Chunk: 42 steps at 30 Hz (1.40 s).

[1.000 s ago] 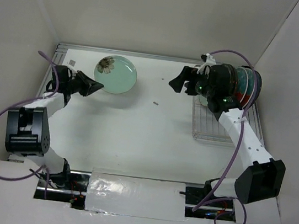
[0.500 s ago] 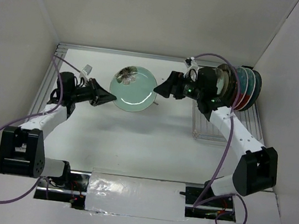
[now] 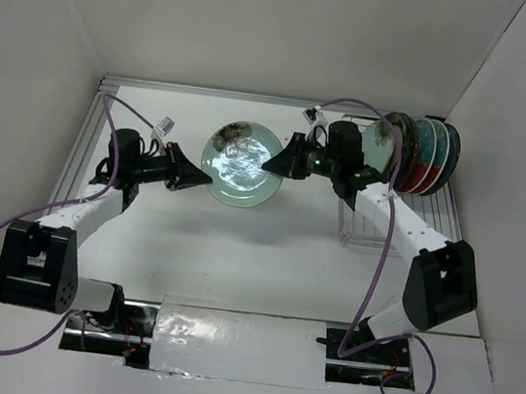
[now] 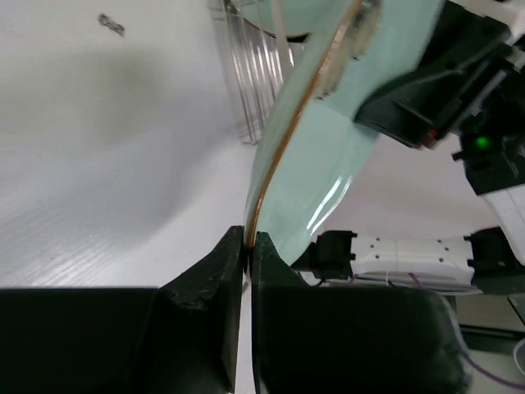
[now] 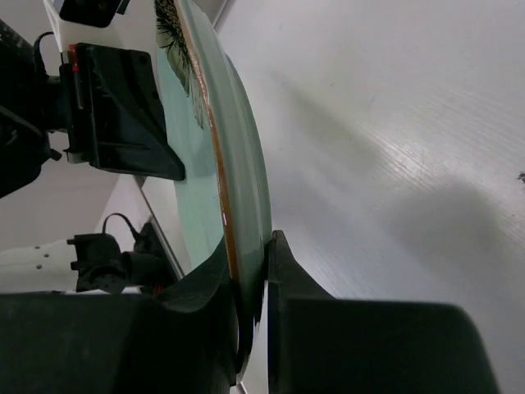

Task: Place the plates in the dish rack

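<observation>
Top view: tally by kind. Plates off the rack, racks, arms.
Plate off the rack: 1
Dish rack: 1
Arms: 2
Total: 4
Racked plates overlap edge-on, so not counted.

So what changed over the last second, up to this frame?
The left gripper carried the mint-green plate rightward and nearer, toward mid-table, keeping its grip on the rim. The right gripper swung left from beside the dish rack, met the plate and closed on the opposite rim, so both now hold it. The racked plates and the rack stayed put.
</observation>
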Motion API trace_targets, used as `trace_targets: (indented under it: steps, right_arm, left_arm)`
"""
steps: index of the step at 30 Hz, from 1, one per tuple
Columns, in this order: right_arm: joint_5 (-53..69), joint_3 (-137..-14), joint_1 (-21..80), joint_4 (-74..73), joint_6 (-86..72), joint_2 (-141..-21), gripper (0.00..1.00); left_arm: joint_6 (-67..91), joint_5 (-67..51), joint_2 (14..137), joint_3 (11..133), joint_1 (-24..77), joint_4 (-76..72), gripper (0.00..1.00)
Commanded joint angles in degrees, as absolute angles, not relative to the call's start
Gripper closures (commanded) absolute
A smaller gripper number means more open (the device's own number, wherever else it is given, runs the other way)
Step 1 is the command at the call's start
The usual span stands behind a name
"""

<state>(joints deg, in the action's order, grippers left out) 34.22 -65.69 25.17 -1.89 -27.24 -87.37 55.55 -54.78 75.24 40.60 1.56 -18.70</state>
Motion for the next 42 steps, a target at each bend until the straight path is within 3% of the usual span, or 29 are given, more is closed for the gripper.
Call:
trace_targets:
  steps: [1, 2, 3, 4, 8, 9, 13, 17, 21, 29, 42]
  right_arm:
    - [31.4, -67.2, 25.8, -1.0, -23.0, -86.6, 0.93]
    - [31.4, -68.0, 25.3, -1.8, -22.4, -86.1, 1.00]
    - [30.6, -68.5, 24.8, -2.6, -21.9, -85.5, 1.00]
    - [28.8, -69.1, 24.8, -3.6, -21.4, -85.5, 1.00]
    - [18.8, -72.6, 21.9, -10.3, -16.8, -81.9, 1.00]
    - [15.6, -73.7, 20.8, -11.9, -15.7, -81.2, 1.00]
    - [-10.8, -77.2, 19.3, -15.7, -10.3, -76.4, 1.00]
    - [-26.9, -79.1, 18.2, -14.4, -5.3, -75.1, 1.00]
    - [-37.1, -78.6, 17.1, -8.7, 0.6, -74.6, 1.00]
    - [-38.8, -76.2, 14.2, -1.3, 6.7, -75.8, 1.00]
    - [-25.4, -69.8, 10.2, 5.0, 7.4, -79.4, 1.00]
  left_arm:
    - [53.2, -59.2, 74.1, 45.7, 2.2, -20.9, 0.93]
    - [50.9, -58.5, 74.1, 46.3, 2.2, -19.1, 0.86]
    - [49.3, -57.9, 74.9, 47.2, 2.2, -16.9, 0.78]
    - [47.6, -56.7, 74.9, 49.1, 2.2, -14.7, 0.57]
    - [38.3, -47.9, 76.1, 54.2, 2.2, -1.3, 0.14]
    - [34.9, -45.3, 76.1, 55.1, 2.7, 4.3, 0.11]
    - [30.5, -28.8, 76.1, 57.1, 3.3, 14.6, 0.06]
    - [27.9, -13.4, 77.2, 59.1, 5.1, 21.3, 0.00]
    - [27.3, -7.8, 79.6, 59.1, 7.0, 22.6, 0.00]
    - [26.8, -7.1, 81.7, 59.1, 8.7, 22.6, 0.00]
    - [26.3, -6.4, 81.1, 59.1, 9.2, 22.1, 0.00]
